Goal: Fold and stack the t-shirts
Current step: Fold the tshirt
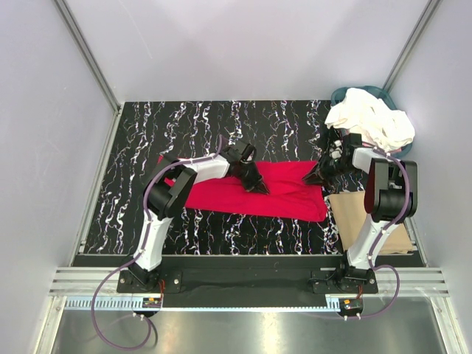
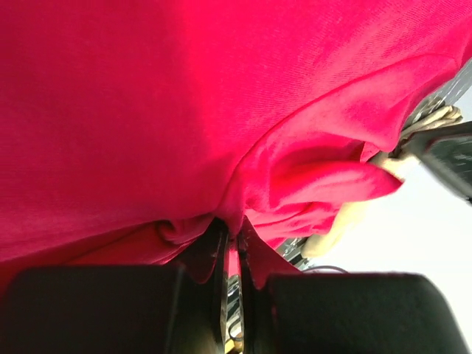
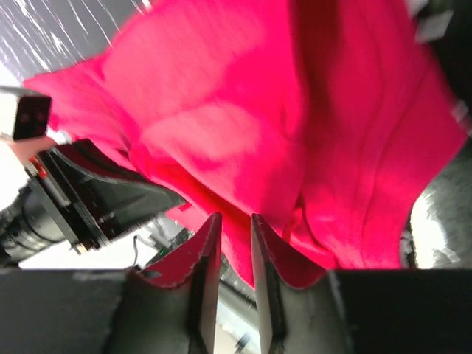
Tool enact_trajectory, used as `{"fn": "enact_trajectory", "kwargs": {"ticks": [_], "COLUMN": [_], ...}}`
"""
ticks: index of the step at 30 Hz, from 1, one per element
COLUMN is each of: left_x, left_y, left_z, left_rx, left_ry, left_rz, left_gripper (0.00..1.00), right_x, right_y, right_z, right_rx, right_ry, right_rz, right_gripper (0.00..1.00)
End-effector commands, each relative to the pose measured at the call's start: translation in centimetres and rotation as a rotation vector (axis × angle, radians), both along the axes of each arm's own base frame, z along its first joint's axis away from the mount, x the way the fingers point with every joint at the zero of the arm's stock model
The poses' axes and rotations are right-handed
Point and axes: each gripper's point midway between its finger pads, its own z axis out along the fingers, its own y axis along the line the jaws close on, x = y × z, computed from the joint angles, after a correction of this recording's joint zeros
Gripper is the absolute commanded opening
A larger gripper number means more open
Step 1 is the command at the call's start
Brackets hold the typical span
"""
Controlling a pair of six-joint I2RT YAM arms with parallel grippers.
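Red t-shirt [image 1: 287, 193] lies long-axis left-right; left pincer [image 2: 230, 236] pinches it.

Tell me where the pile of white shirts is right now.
In the top view the cream-white t-shirts sit heaped in the teal basket at the table's far right corner, just beyond the right gripper and the red t-shirt.
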Motion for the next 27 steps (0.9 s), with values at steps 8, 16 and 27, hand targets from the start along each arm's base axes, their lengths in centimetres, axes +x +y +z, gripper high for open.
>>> {"fn": "enact_trajectory", "kwargs": {"ticks": [8,16,27], "left_x": [-1.8,-4.6,0.2], "left_y": [1.3,4.6,15.9], "left_z": [6.4,5.8,8.7], "left_rx": [-0.177,-0.128,0.161], "left_ry": [-0.011,0.011,-0.293], "left_rz": [-0.124,-0.251,-0.222], "left_gripper": [0.07,0.39,0.46], "right_x": [-7.6,-6.7,-2.6], "right_y": [3.5,1.7,1.3], "right_z": [3.6,3.8,4.6], "right_rx": [0.160,0.009,-0.267], "right_ry": [0.048,0.019,0.037], "right_rz": [-0.004,-0.024,-0.319], "right_gripper": [0.27,0.30,0.61]}}
